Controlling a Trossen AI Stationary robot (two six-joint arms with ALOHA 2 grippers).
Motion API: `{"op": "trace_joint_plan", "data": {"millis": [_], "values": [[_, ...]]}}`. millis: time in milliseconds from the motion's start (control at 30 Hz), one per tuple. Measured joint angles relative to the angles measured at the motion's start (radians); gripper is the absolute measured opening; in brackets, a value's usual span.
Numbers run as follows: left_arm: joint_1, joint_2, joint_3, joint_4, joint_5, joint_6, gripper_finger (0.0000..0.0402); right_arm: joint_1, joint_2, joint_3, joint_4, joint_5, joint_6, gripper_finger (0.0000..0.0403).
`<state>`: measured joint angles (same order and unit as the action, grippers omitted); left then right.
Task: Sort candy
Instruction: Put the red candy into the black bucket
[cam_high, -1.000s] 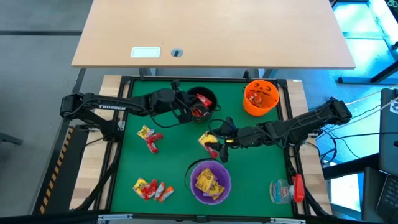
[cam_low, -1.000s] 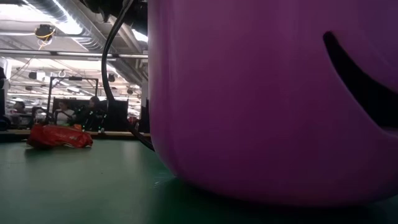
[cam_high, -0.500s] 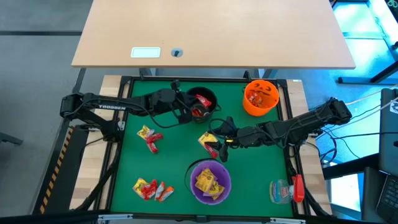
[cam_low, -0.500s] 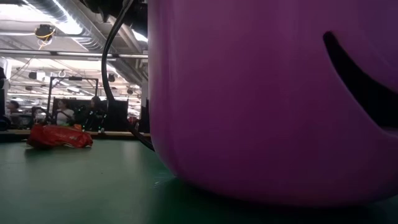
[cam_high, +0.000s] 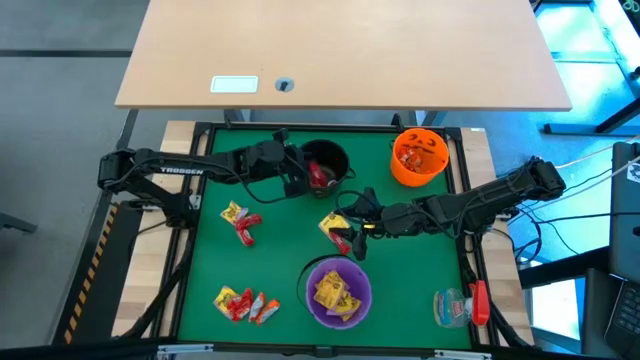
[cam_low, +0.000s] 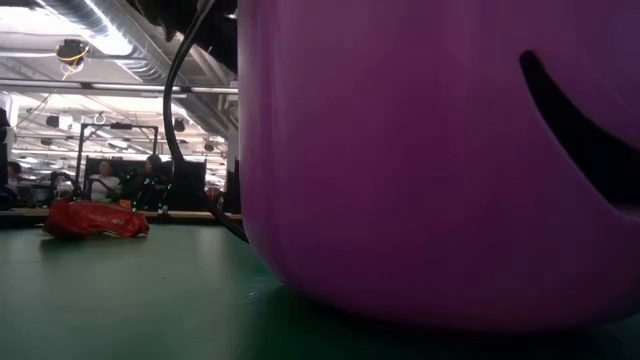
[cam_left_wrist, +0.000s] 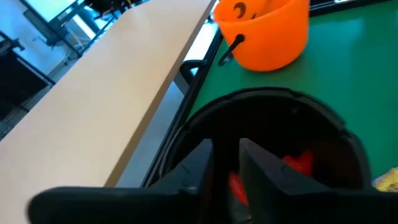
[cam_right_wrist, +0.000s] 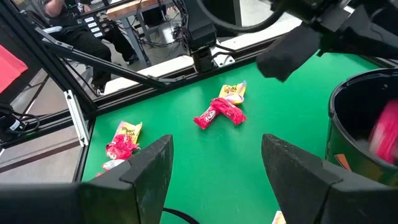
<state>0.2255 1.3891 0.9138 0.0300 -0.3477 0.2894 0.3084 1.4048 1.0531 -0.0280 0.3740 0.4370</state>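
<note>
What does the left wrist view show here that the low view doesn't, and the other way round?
Only the left wrist view shows the left pincer over the black bowl, with red candy inside, the orange bowl beyond, and the wooden table alongside. Only the low view shows the purple bowl filling most of the picture, a red candy lying on the mat, the purple bowl's drooping black handle, and people seated in the room behind. Both share the green mat.
</note>
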Motion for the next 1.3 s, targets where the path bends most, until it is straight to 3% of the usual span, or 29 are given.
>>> {"op": "trace_joint_plan", "data": {"millis": [167, 300, 467, 733, 1033, 1300], "values": [[0.027, 0.007, 0.0, -0.027, 0.006, -0.041, 0.0119, 0.0, 0.0, 0.0, -0.001, 0.0, -0.001, 0.0243], [0.006, -0.008, 0.024, -0.132, -0.092, -0.045, 0.0143, 0.0, 0.0, 0.0, -0.009, -0.014, -0.014, 0.0243], [-0.057, -0.03, 0.115, -0.325, -0.211, -0.075, 0.0151, 0.0, 0.0, 0.0, -0.01, -0.027, -0.026, 0.0243], [-0.143, -0.044, 0.137, -0.394, -0.221, -0.136, 0.0151, 0.021, 0.0, 0.0, -0.081, 0.003, -0.018, 0.0243], [-0.238, -0.117, 0.137, -0.253, -0.217, -0.148, 0.0151, 0.021, 0.0, 0.0, -0.105, 0.019, 0.082, 0.0243], [-0.274, -0.117, 0.137, -0.034, -0.175, -0.02, 0.0151, 0.021, 0.0, 0.0, -0.104, 0.042, 0.154, 0.0243]]}}
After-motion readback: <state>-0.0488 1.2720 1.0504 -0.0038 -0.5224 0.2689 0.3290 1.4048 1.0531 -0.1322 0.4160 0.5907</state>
